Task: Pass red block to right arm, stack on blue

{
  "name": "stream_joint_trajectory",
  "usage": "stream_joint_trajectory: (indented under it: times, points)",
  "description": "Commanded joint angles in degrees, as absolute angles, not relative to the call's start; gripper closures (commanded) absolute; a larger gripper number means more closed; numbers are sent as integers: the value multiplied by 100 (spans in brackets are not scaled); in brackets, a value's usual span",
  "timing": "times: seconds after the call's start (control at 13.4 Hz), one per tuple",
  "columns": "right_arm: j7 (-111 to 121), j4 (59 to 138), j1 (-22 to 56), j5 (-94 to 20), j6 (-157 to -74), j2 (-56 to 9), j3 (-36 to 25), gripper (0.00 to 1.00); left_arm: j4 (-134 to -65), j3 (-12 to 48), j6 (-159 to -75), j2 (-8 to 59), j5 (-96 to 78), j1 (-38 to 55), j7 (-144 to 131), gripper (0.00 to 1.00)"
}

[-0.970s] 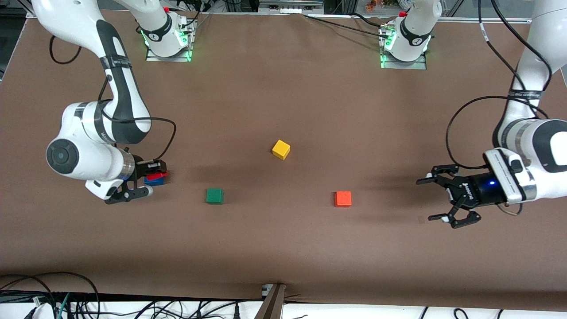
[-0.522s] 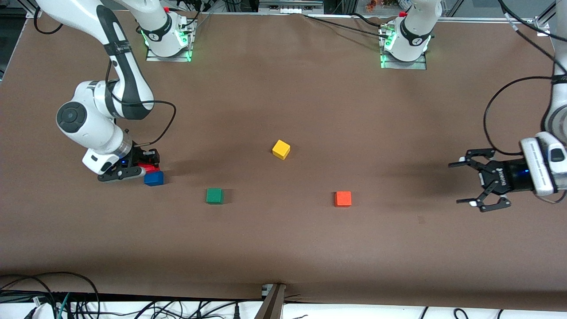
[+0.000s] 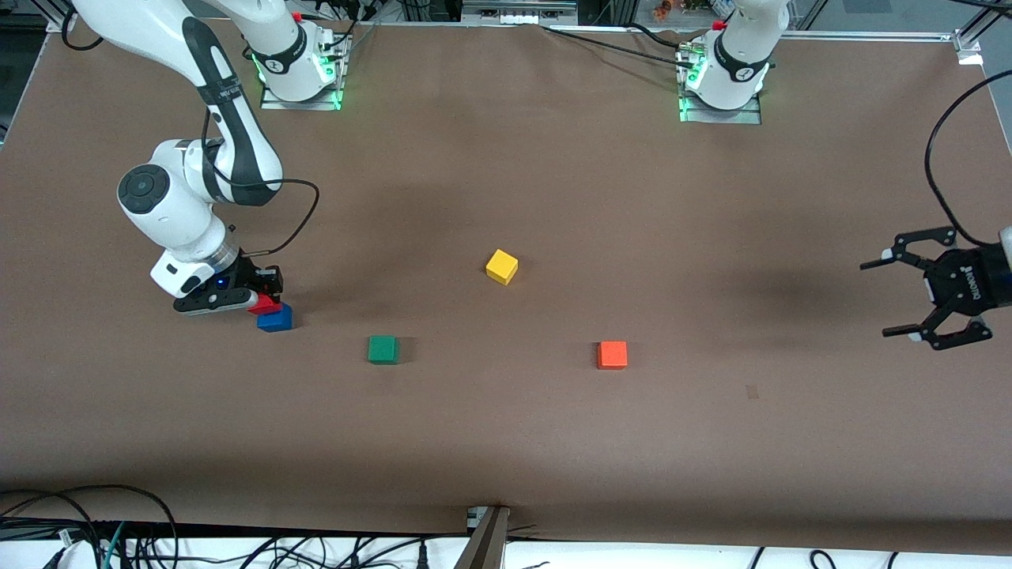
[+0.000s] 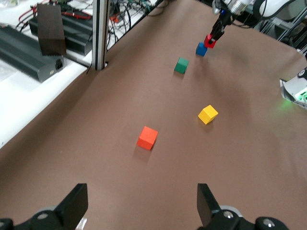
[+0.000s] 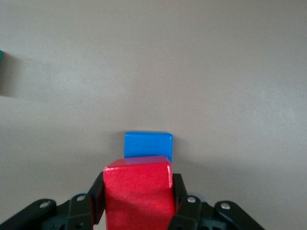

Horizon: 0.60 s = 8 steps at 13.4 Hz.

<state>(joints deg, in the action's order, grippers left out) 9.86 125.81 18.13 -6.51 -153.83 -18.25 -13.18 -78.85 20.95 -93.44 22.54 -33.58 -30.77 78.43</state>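
My right gripper (image 3: 265, 299) is shut on the red block (image 3: 266, 304), holding it just above and slightly off the blue cube (image 3: 275, 318) at the right arm's end of the table. In the right wrist view the red block (image 5: 139, 194) sits between my fingers with the blue cube (image 5: 147, 145) partly showing past it. My left gripper (image 3: 897, 296) is open and empty, in the air over the left arm's end of the table. The left wrist view shows its wide-apart fingers (image 4: 73, 205) and, far off, the red block (image 4: 209, 40) above the blue cube (image 4: 201, 49).
A green cube (image 3: 383, 349), a yellow cube (image 3: 502, 266) and an orange cube (image 3: 613, 355) lie spread across the middle of the brown table (image 3: 506, 442). They also show in the left wrist view: green (image 4: 181, 65), yellow (image 4: 207, 114), orange (image 4: 147, 138).
My right gripper has lowered the red block toward the blue cube. My left arm has pulled back toward its end of the table.
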Motion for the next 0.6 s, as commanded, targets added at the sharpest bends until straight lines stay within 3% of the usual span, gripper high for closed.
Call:
stream_joint_trajectory:
  times: [0.0, 0.45, 0.52]
  points:
    - [1020, 12709, 1846, -562, -15653, -1749, -1354, 91, -7893, 2188, -9255, 1759, -2254, -2997, 7227, 0]
    - [985, 12700, 1846, -571, -15908, -1977, -1354, 89, -7893, 2224, -9255, 1231, -741, -2068, 5366, 0]
    - [976, 12700, 1846, -571, -15908, -1978, -1354, 84, -7901, 2232, -9246, 1196, -608, -1865, 4952, 0]
